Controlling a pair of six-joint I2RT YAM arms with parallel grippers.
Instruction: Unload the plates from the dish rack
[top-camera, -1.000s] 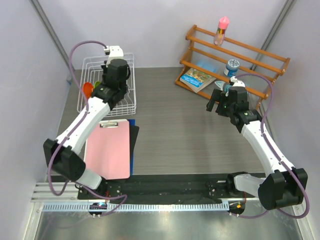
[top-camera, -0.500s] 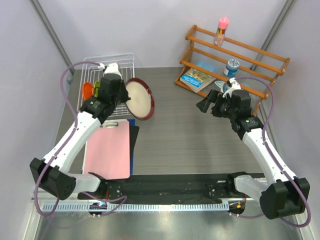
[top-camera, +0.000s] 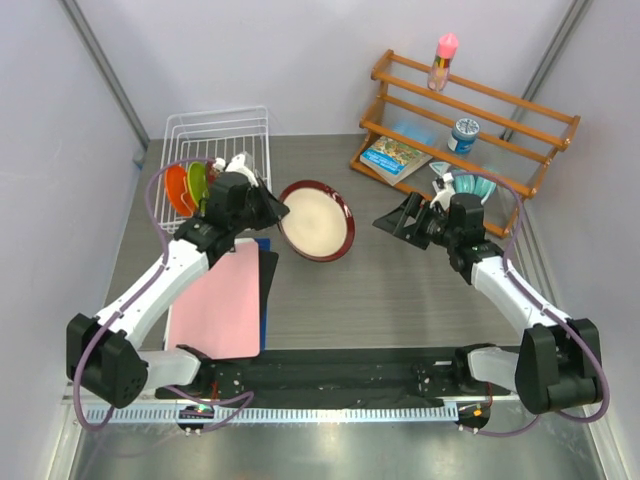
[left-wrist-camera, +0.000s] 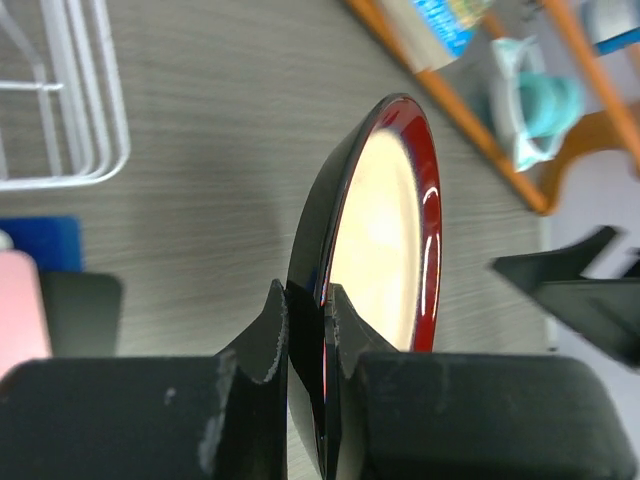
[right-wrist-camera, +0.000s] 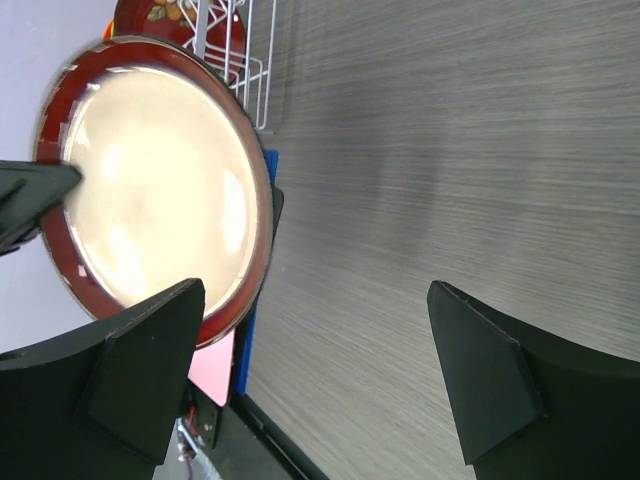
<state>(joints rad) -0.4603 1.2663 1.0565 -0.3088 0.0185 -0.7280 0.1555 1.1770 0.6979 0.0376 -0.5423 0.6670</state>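
Cream plate (top-camera: 318, 222) now farther right in outstretched left gripper (top-camera: 277, 210)

A lab test cell — blank grey walls (top-camera: 300, 50) around a table (top-camera: 400, 290) with a metal rail (top-camera: 300, 412).

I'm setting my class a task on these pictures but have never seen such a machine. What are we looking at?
These are two robot arms bolted at the near edge of a table. One picture looks down from above; the other two come from a camera on each wrist. The left tool is shut on the rim of a cream plate with a dark red border. The right tool is open, facing that plate. Behind, a white wire dish rack holds a green plate and an orange plate upright. A pink clipboard lies nearby; a wooden shelf stands far right.
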